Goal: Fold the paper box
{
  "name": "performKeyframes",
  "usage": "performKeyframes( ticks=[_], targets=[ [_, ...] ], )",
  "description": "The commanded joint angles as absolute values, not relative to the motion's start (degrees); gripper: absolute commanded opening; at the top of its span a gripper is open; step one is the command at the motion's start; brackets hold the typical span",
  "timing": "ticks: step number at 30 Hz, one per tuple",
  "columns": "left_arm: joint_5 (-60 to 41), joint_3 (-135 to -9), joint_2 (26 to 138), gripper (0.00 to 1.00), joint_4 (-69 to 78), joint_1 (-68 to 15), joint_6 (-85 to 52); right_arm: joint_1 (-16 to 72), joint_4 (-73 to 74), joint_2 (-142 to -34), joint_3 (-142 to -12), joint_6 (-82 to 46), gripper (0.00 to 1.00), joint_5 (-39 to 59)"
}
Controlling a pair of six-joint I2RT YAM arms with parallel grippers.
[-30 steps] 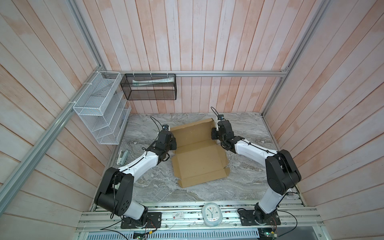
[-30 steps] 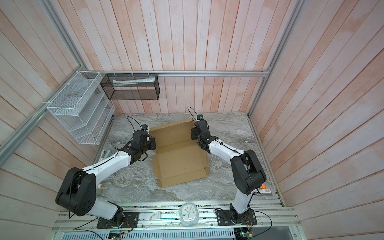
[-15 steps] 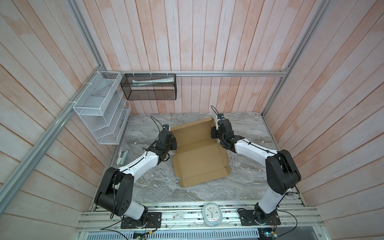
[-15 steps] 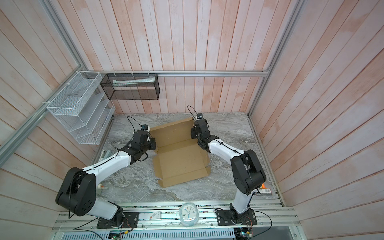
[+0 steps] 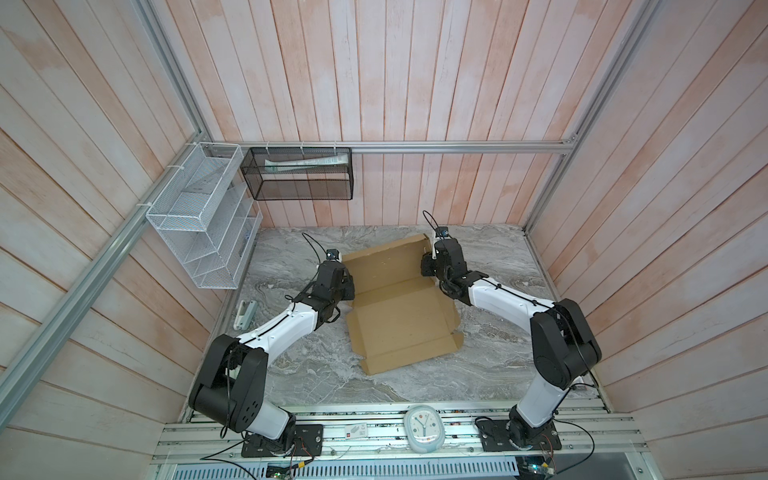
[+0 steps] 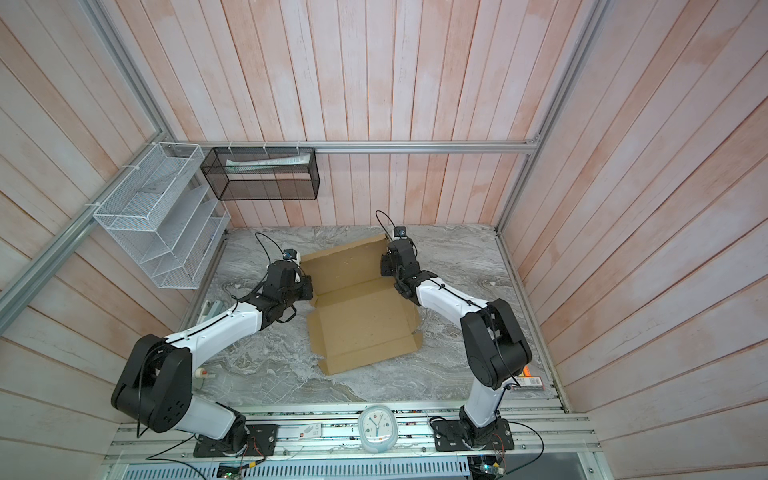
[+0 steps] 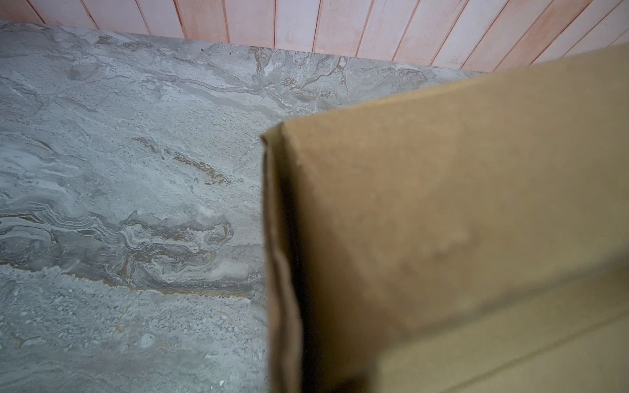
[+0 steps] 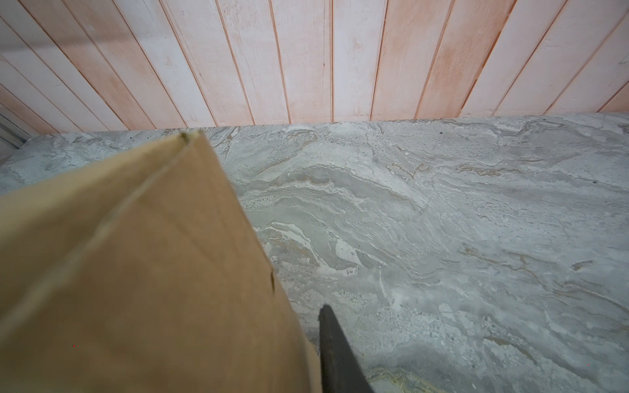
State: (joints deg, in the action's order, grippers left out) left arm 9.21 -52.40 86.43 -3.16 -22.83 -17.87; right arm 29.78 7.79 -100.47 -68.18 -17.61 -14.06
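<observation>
The paper box (image 5: pixel 401 309) lies on the desk (image 5: pixel 490 345). The left tool (image 5: pixel 348 286) is closed at its left edge; the right tool's state I cannot tell.

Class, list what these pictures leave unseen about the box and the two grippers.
Left gripper: fingers outside its wrist view, under the wrist in both top views.
Right gripper: one finger shows in its wrist view; the other is hidden by the box flap, so the grip is unclear.
Box's fine cuts: too small in top views, blurred close up.
</observation>
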Motion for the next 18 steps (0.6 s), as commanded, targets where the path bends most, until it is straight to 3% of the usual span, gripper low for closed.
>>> performKeyframes(
  ticks=[1,18],
  targets=[
    [9.77,-53.81,86.13,0.00,-3.97,-22.76,-17.82,29.94,9.58,-100.77,-67.00,-18.76,0.27,-14.53],
    [12.43,-56.14,87.80,0.00,-6.51,-22.59,-20.11,29.91,9.40,-96.09,-58.97,-20.29,0.37,-12.31]
  ],
)
